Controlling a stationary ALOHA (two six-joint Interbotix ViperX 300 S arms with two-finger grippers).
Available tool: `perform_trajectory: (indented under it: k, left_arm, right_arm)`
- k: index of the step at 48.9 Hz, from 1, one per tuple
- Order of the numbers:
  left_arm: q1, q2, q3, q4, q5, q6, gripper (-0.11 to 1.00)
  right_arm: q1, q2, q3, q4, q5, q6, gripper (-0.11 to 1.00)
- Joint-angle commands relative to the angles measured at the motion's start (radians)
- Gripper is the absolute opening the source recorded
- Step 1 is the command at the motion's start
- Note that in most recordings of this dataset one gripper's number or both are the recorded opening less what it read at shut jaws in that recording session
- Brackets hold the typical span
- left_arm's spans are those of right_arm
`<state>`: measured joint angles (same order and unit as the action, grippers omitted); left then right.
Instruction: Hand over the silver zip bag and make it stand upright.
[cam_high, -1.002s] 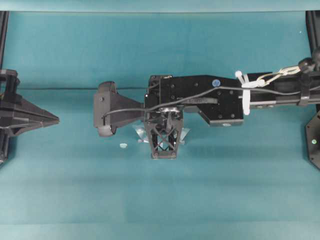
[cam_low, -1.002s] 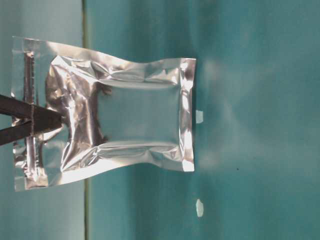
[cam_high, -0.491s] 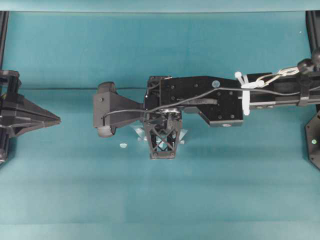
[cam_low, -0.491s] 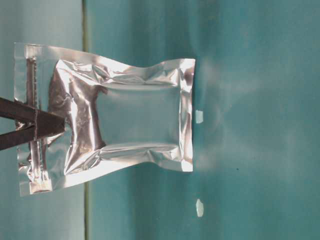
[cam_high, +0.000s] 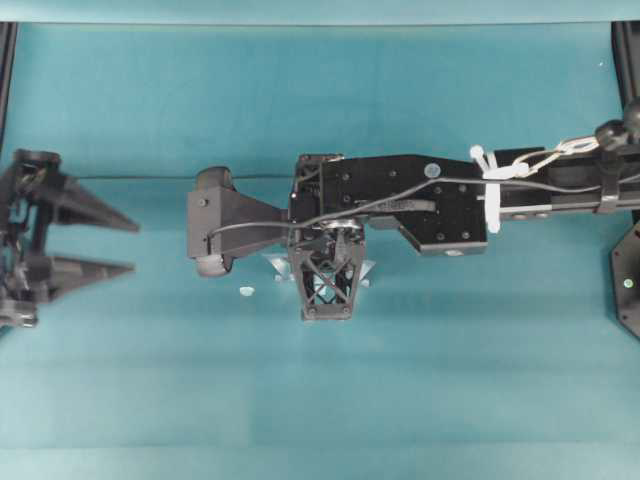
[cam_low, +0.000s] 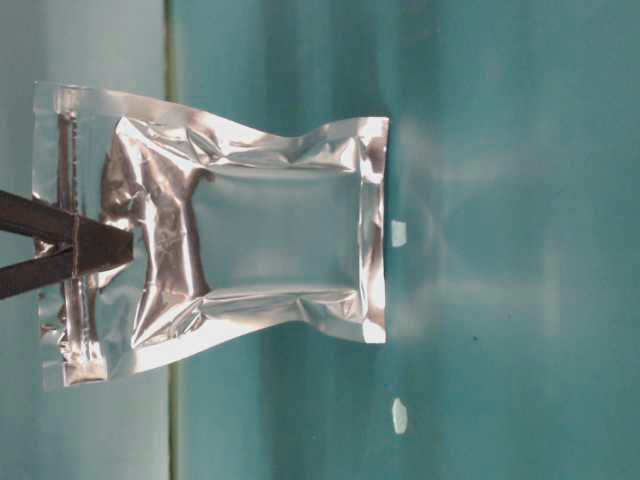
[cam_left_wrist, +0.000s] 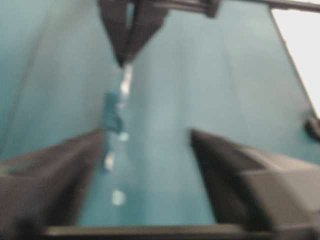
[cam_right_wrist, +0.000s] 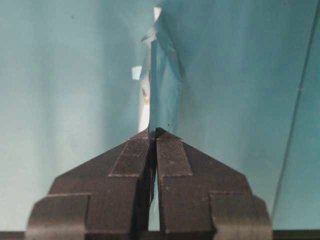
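Observation:
The silver zip bag (cam_low: 270, 250) stands on its bottom edge on the teal table, zip strip uppermost. My right gripper (cam_low: 128, 250) is shut on that zip end from above. In the right wrist view the fingers (cam_right_wrist: 170, 155) of the right gripper (cam_right_wrist: 153, 131) press together on the thin edge-on bag (cam_right_wrist: 162, 75). From overhead only slivers of the bag (cam_high: 367, 270) show under the right wrist. My left gripper (cam_high: 135, 247) is open at the far left, well apart from the bag. In its blurred wrist view the left gripper (cam_left_wrist: 147, 132) holds nothing, with the bag (cam_left_wrist: 123, 92) far ahead.
Small white scraps lie on the cloth near the bag's foot (cam_low: 399, 233) (cam_low: 399, 416) (cam_high: 246, 291). The right arm's black body (cam_high: 400, 200) spans from the right edge to the middle. A dark base (cam_high: 628, 280) sits at the right edge.
My left gripper has gone from shut to wide open and edged slightly right. The right gripper still holds the bag, whose top has shifted a little.

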<state>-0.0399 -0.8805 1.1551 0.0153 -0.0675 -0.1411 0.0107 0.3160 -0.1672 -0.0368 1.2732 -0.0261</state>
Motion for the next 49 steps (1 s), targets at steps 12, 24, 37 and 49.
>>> perform_trajectory:
  k: [12, 24, 37, 49]
  left_arm:
    - [0.015, 0.198, 0.112, 0.003, -0.334, -0.043, 0.84]
    - [0.046, 0.42, 0.141, 0.003, -0.537, -0.054, 0.85]
    - [0.049, 0.699, 0.086, 0.003, -0.673, -0.052, 0.85]
    - [0.064, 0.908, -0.034, 0.003, -0.752, -0.049, 0.89]
  right_arm:
    - [0.005, -0.023, 0.011, -0.003, -0.025, -0.005, 0.04]
    - [0.005, -0.035, 0.04, -0.003, -0.037, 0.003, 0.04]
    - [0.008, -0.049, 0.071, -0.003, -0.074, 0.008, 0.04]
    - [0.008, -0.051, 0.072, -0.002, -0.089, 0.011, 0.04]
